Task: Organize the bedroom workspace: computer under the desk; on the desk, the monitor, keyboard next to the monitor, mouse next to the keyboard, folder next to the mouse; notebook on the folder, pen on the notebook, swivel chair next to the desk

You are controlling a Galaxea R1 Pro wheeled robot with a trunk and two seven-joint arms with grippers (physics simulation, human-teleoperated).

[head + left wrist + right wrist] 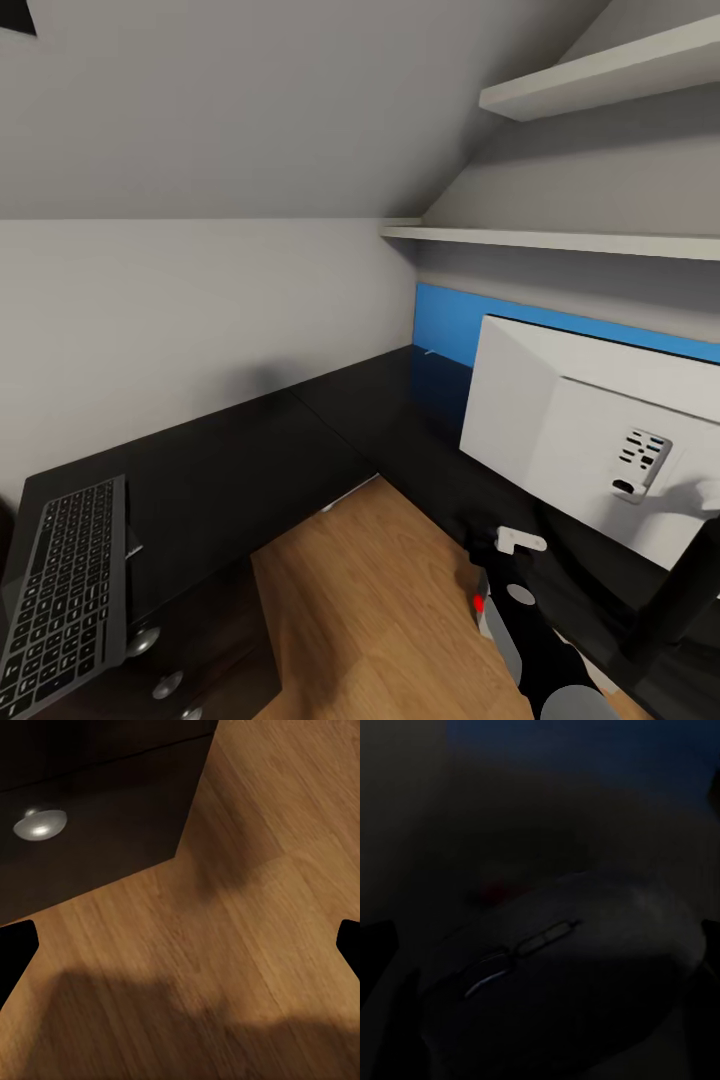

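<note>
Warm wooden floor point(400, 620) lies nearest, in the open angle of the L-shaped black bench point(260, 450). The left wrist view looks down on those boards beside a dark drawer front with a round metal knob point(39, 823). The left claw point(180, 937) shows only two dark fingertips at opposite edges of that view, so it is spread wide and carries nothing, probably just hanging idle below the bench edge.

In the head view the right arm point(540, 640) reaches forward at the lower right towards the near edge of the bench under the monitor. Its wrist camera is very dark, seemingly shaded by the screen above, but a mouse point(562, 982) with its scroll wheel and buttons sits close in front, between the fingertips of the right claw point(547, 945). Whether that claw grips the mouse or only brackets it I cannot tell.

The keyboard point(65, 580) lies on the left wing of the bench, well apart from the monitor. The white monitor point(560, 440) stands on the right wing with its back and port panel turned to the robot, so that its screen faces the wall. Behind it runs a blue panel point(450, 310), and white shelves point(560, 240) climb the wall above.
</note>
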